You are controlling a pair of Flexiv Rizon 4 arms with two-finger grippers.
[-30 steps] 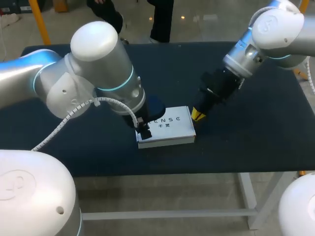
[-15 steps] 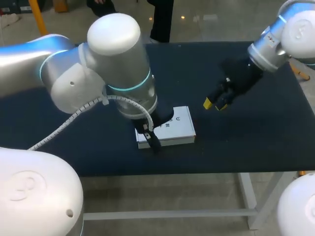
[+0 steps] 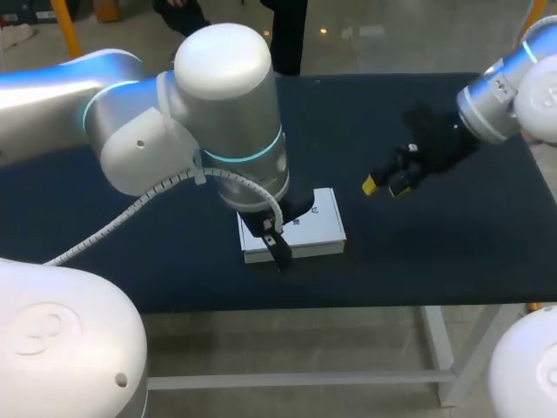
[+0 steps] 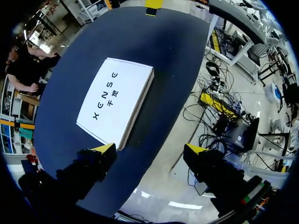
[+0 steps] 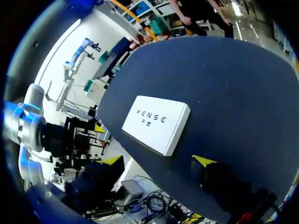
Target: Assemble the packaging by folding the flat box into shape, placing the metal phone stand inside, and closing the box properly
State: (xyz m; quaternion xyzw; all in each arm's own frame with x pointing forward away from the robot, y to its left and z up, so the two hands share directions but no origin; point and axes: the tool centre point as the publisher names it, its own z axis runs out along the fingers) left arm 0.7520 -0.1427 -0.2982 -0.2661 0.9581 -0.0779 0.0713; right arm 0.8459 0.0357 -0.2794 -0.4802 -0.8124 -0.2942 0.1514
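Head view: closed flat white cardboard box [image 3: 305,228] lies mid-table, toward the near edge of the dark blue table [image 3: 435,252]. My left arm [image 3: 226,131] hangs over its left end. My right gripper [image 3: 383,185] is off to the right, apart, jaws open, empty.
Left wrist: my left gripper [image 4: 150,149] spread wide, empty, box corner just beside one fingertip.
Right wrist: box ahead, untouched.

right fingers [image 3: 370,185] drawn back from the box [image 3: 318,228] edge, left arm [image 3: 226,113] swung further over the box's left end
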